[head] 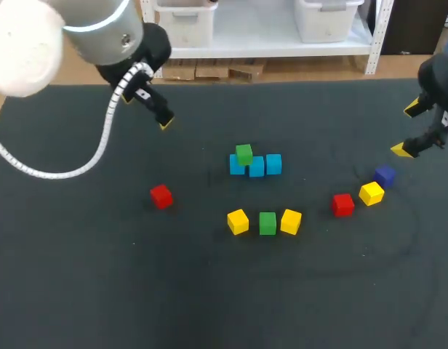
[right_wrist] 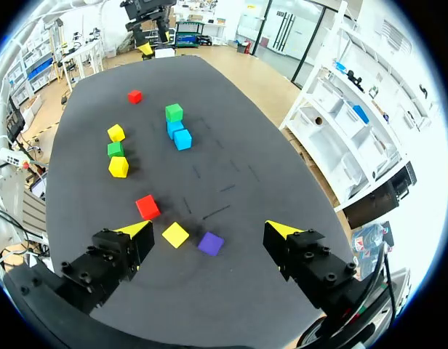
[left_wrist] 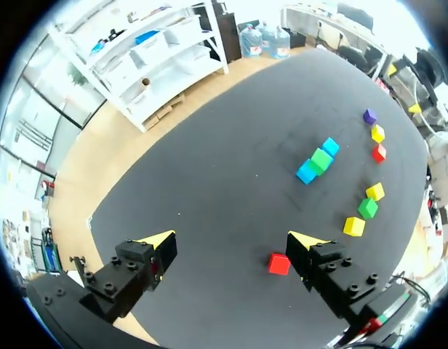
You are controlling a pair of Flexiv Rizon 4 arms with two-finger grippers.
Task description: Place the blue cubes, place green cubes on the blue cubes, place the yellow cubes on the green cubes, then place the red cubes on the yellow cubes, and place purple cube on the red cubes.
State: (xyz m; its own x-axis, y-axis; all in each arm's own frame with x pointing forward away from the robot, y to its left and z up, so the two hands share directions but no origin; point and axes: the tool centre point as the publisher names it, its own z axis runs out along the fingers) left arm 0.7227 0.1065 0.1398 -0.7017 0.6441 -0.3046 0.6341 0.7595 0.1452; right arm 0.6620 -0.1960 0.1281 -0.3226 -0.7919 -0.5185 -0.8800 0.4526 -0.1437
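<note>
Open tabletop (head: 78, 291) all along the near edge and the left, just a lone red cube (head: 161, 196) there. Middle's crowded: blue row (head: 257, 166) with green cube (head: 244, 153) on top, mixed row (head: 267, 222) just nearer. Right side: second red cube (head: 342, 205), yellow cube (head: 371, 193), purple cube (head: 385, 175) bunched close.

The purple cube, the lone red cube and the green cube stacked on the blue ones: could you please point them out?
purple cube (head: 385, 173), head view, on its top face.
lone red cube (head: 161, 193), head view, on its top face.
stacked green cube (head: 244, 152), head view, on its top face.
</note>
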